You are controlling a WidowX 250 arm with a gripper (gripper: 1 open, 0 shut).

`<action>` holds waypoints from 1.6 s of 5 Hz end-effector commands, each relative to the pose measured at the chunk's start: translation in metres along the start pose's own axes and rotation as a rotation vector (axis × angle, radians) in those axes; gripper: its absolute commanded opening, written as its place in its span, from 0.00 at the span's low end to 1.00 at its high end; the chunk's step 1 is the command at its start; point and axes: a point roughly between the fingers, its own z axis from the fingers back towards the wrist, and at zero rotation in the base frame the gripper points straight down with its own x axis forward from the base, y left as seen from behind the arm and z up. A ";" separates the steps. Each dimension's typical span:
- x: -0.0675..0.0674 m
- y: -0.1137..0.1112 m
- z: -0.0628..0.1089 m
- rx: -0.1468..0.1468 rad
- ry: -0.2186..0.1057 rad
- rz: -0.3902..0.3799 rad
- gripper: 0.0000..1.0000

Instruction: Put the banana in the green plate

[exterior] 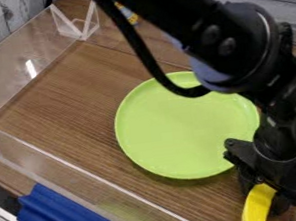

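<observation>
Your arm (196, 37) reaches down over the table (70, 101) beside the green plate (180, 124). Your gripper (264, 188) is pinching the banana (260, 208), which sits just off the plate's near-right rim.

A large round lime-green plate (184, 126) with a shallow rim lies bare on the wood-grain table (69, 96). Just off its lower right edge, the black gripper (262, 190) points down, closed on a small bright yellow plastic-looking banana (260, 206). A blue ribbed block (63, 220) sits at the lower left.
</observation>
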 end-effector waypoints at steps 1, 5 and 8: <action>-0.001 -0.004 0.003 -0.007 -0.007 -0.019 0.00; 0.001 0.003 0.033 0.019 0.087 0.015 0.00; 0.013 0.020 0.089 0.070 0.101 -0.003 0.00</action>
